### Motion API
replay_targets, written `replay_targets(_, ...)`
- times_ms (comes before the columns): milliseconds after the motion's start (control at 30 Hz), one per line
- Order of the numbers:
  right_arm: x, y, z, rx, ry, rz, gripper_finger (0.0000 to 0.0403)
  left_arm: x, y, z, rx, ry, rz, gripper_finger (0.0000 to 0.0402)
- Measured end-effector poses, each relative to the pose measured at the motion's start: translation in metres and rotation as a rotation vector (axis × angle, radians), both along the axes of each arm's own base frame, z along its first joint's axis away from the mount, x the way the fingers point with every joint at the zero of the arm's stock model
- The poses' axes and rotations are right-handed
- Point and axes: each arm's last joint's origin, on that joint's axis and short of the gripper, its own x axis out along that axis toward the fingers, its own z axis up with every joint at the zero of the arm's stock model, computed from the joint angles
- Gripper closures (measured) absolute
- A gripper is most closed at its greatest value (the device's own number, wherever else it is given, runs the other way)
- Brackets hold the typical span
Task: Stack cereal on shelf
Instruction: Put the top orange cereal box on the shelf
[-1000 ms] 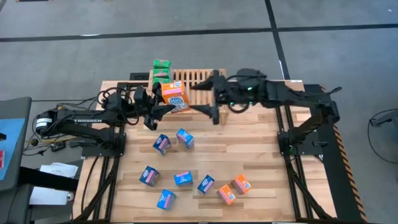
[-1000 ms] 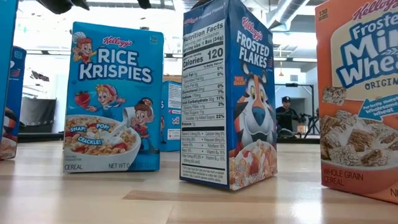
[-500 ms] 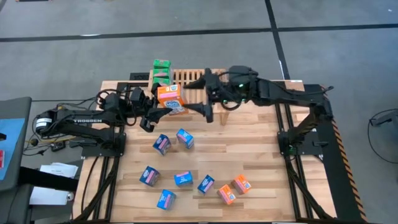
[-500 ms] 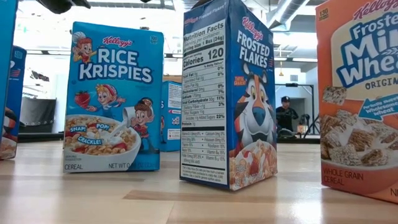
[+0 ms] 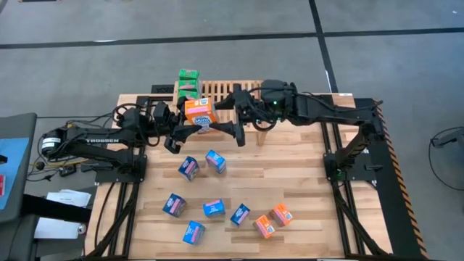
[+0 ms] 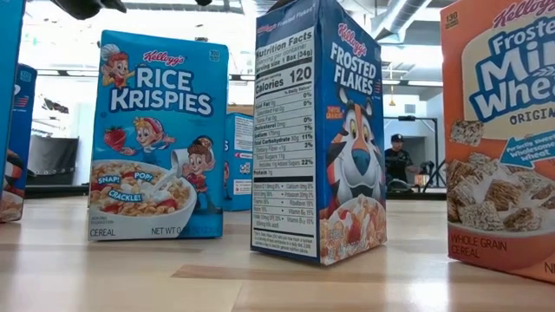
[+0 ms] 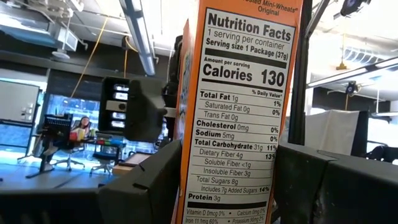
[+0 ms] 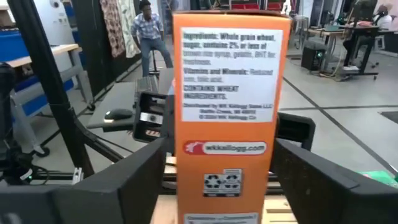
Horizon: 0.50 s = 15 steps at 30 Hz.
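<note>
High view — orange cereal box (image 5: 200,114) gripped in left jaws, between right's open jaws.

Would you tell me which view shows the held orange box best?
The right wrist view: the orange box fills it, upright. The left wrist view shows its nutrition panel, the high view a small top face, and the low view misses it.

Overhead, table-level, two close wrist views

I work in a lab or workshop: bare concrete floor (image 5: 217,29), exposed ceiling ducts (image 6: 408,13), and people seated at desks (image 6: 399,160) behind my worktop (image 5: 304,181).
</note>
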Motion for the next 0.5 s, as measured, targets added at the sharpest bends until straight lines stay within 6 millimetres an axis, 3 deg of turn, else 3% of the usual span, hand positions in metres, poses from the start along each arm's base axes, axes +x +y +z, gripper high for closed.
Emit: replay_targets(500,-0.0006,-0.0053,-0.0007,0.021,0.008,0.009,0.0172,0.0022,0.001,-0.0033,-0.009,0.039,0.018,0.0208)
